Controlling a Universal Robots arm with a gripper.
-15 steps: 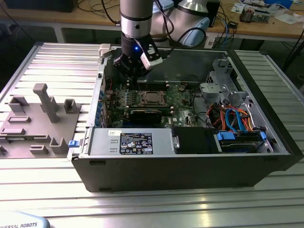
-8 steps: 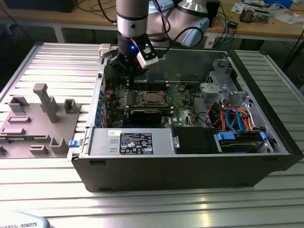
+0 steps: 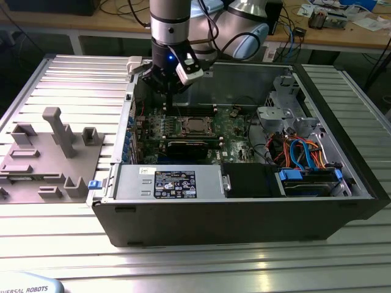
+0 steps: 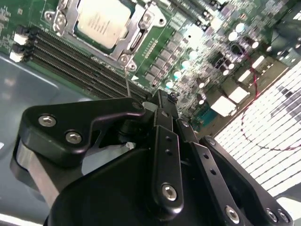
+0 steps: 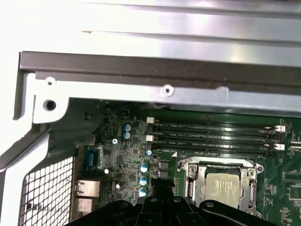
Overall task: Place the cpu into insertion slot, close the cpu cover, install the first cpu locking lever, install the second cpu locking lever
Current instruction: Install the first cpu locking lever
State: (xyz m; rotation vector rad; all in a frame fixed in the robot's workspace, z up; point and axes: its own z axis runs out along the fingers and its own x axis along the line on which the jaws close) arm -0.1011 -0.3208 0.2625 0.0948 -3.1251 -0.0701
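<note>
From my console I see the gripper (image 3: 168, 85) hanging over the open computer case (image 3: 342, 210), above the motherboard (image 3: 235, 119) near the case's far wall. In the second wrist view the black fingers (image 4: 162, 122) lie pressed together with nothing between them, so I read the jaws as closed and empty.

The cpu (image 4: 102, 21) sits in its socket with its silvery top showing; in the exterior view it lies at about five o'clock from the gripper, a little apart. The cpu cover (image 5: 192, 175) lies flat around it like a frame, so seating and covering look done. A thin wire lever (image 4: 127, 82) reaches from the socket's corner toward the fingers; I cannot tell whether it is latched. The memory slots (image 5: 211, 136) run just beside the socket.

My judgement: the chip is light, stiff and fragile underneath, best left alone. The lever is a springy, slippery wire, best pushed near its free end.
</note>
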